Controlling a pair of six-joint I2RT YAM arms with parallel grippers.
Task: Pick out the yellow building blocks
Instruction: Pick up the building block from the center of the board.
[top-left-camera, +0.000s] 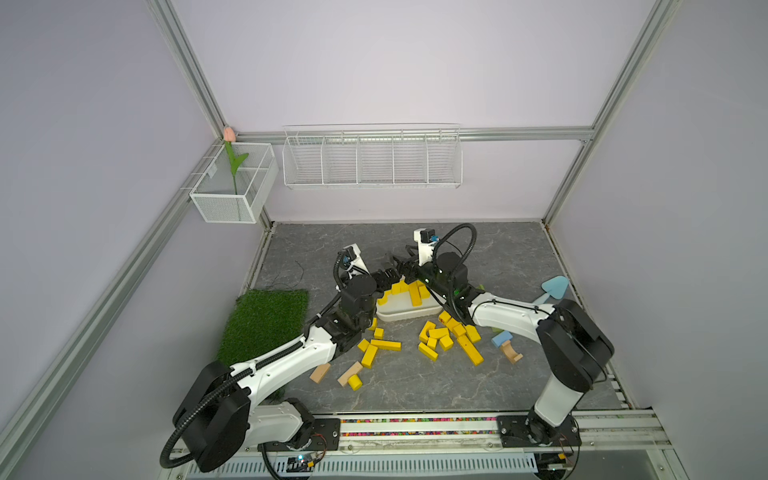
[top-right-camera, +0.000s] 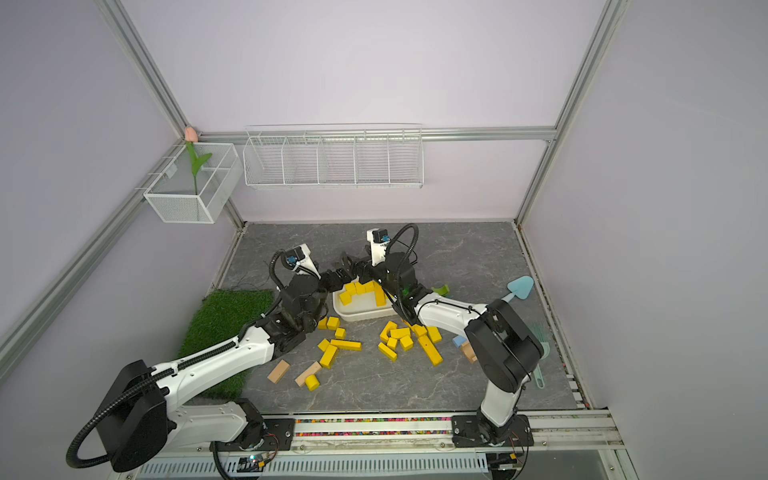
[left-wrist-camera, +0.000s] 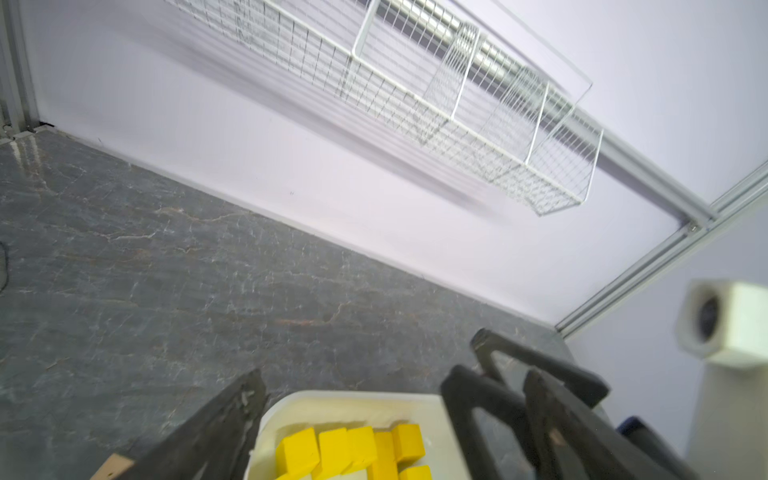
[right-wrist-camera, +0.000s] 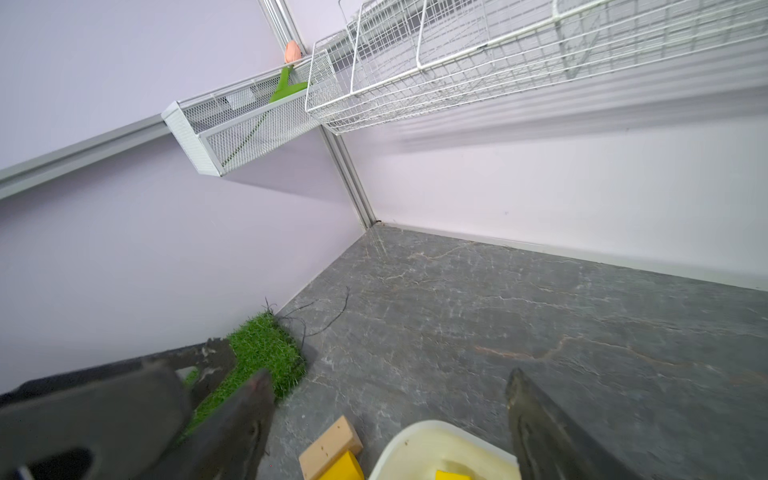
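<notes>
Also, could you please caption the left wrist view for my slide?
Open left gripper over the white tray holding yellow building blocks.

On the worktop, a tray partly filled with yellow blocks; more of them are scattered in two clusters just in front of it. The left gripper and right gripper hang close together over its far-left corner. Two tan blocks lie nearer the front. There is a grass mat at the left.

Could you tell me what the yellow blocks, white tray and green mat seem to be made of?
Yellow blocks: likely painted wood, matte, sharp-edged. White tray: probably plastic, smooth, rounded rim. Green mat: artificial turf, dense upright fibres.
</notes>
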